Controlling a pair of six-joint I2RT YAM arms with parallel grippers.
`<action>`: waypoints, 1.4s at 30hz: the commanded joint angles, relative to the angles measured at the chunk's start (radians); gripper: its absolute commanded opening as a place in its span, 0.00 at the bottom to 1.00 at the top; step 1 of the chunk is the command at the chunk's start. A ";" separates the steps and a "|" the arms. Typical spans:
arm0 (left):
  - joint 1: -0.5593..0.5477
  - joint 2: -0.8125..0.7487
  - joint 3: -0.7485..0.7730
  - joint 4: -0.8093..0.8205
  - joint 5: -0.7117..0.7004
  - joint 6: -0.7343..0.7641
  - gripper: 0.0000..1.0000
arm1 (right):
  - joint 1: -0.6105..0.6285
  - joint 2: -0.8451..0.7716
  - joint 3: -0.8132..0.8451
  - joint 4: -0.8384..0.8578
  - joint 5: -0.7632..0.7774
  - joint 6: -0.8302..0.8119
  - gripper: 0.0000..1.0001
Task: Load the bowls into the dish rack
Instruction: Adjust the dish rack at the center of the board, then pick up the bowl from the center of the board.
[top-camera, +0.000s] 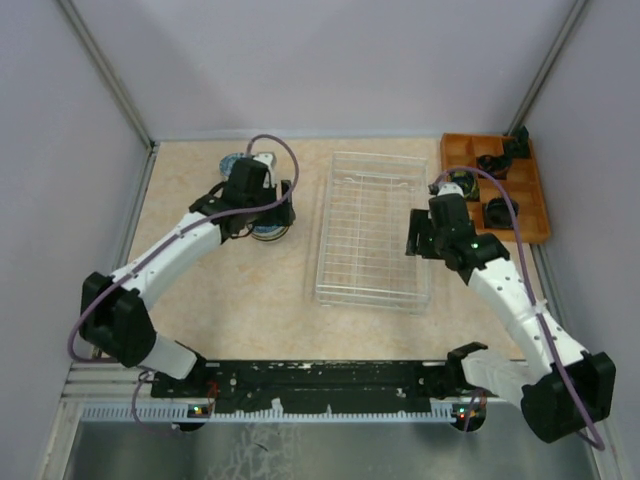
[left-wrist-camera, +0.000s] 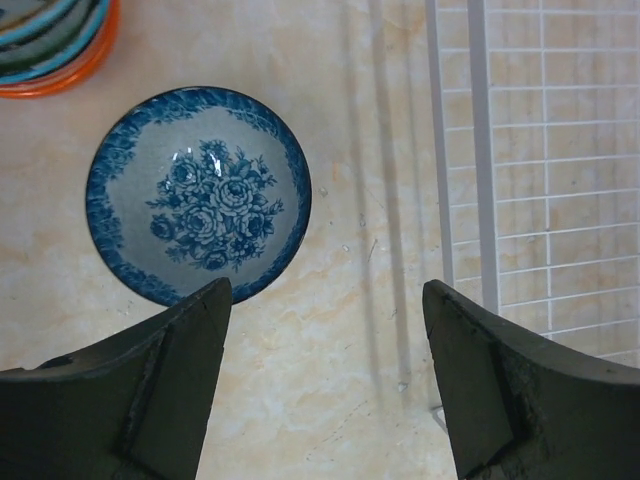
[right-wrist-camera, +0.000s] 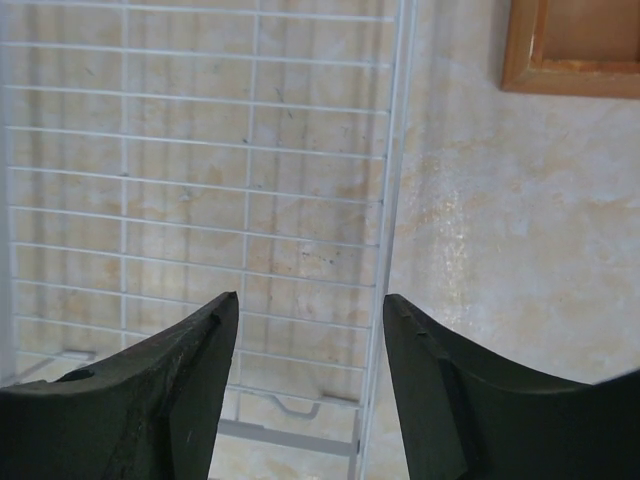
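The dish rack (top-camera: 372, 230), a pale wire basket, lies mid-table with no bowl showing in it. A white bowl with blue roses (left-wrist-camera: 198, 195) stands upright on the table left of the rack (left-wrist-camera: 540, 150). A stack of bowls with an orange one (left-wrist-camera: 50, 45) sits beyond it. My left gripper (left-wrist-camera: 327, 300) hovers open over bare table between the rose bowl (top-camera: 268, 232) and the rack, holding nothing. My right gripper (right-wrist-camera: 310, 305) is open above the rack's right rim (right-wrist-camera: 390, 200), empty. No bowl sits by the right arm.
An orange wooden compartment tray (top-camera: 495, 185) with black items stands at the back right; its corner (right-wrist-camera: 575, 50) shows in the right wrist view. The bowl stack (top-camera: 232, 162) sits at the back left. Grey walls enclose the table on three sides.
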 joint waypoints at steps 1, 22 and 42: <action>-0.040 0.105 0.051 -0.049 -0.085 0.061 0.80 | 0.010 -0.090 0.095 -0.005 -0.076 -0.012 0.61; -0.051 0.365 0.228 -0.178 -0.235 0.098 0.26 | 0.012 -0.155 0.101 0.007 -0.170 -0.031 0.62; -0.051 0.203 0.352 -0.152 -0.170 0.037 0.00 | 0.012 -0.172 0.079 0.021 -0.192 -0.028 0.62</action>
